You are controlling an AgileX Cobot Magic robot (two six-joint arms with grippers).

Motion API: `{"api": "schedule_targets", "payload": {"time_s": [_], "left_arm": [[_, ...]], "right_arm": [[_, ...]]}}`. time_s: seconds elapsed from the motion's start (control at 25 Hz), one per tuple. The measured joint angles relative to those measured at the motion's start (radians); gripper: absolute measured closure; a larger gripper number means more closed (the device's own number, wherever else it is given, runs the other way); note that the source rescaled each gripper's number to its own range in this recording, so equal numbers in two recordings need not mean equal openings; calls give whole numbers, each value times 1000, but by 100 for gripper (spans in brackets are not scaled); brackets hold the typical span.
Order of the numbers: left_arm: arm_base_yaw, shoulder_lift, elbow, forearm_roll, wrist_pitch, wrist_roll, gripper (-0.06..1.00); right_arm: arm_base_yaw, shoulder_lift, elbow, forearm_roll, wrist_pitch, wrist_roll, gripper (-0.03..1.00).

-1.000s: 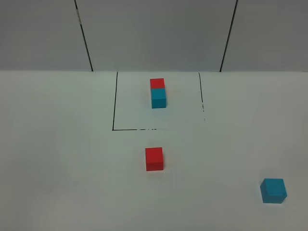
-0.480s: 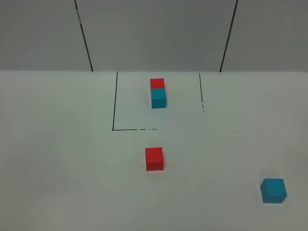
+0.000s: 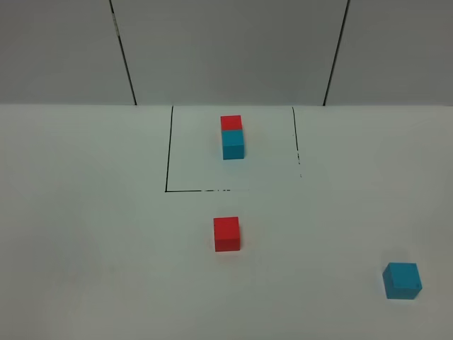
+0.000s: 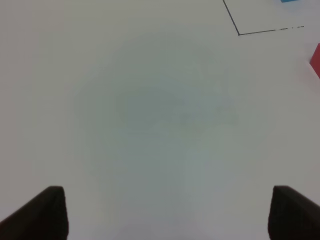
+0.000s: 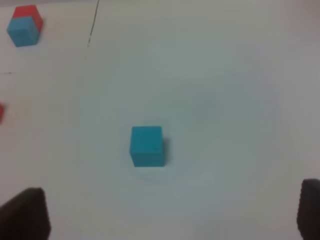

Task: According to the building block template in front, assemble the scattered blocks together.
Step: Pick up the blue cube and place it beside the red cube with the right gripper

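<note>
The building block template stands at the far middle of the white surface. Its red half is the farther one and its cyan half touches it on the near side. It sits inside a black outline drawn on the surface, whose left, near and right lines show; the right line and part of the near line are broken.

The red cube rests on its own near the middle, outside the outline and just nearer than its near line, roughly in line with the template. The cyan cube lies well apart from it, at the near right of the surface.

Neither arm shows in the high view. In its wrist view the left tool is released, with its dark fingertips spread wide over bare surface. A corner of the outline and an edge of the red cube show far off.

The right tool is likewise released, its fingertips wide apart. The cyan cube lies ahead of them on the surface, clear of both. The template shows in the distance of that view.
</note>
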Motion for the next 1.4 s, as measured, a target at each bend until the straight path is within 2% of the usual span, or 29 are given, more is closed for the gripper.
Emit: {"api": "schedule_targets", "payload": {"time_s": [0.16,0.36,0.56,0.68,1.0,1.4], "left_arm": [[0,0,0,0,-1,0,5],[0,0,0,0,-1,0,5],[0,0,0,0,-1,0,5],[0,0,0,0,-1,0,5],[0,0,0,0,-1,0,5],[0,0,0,0,-1,0,5]], "right_arm": [[0,264,-83,58,-5,-14,-3],[0,745,-192,101,-56,-106,-3],[0,1168,-293,258,-128,-201,-3],[0,1360,-321,299,-173,-228,-3],[0,1606,-323,266,-346,-233,-3],[45,1725,-323,237,-438,-220,-3]]}}
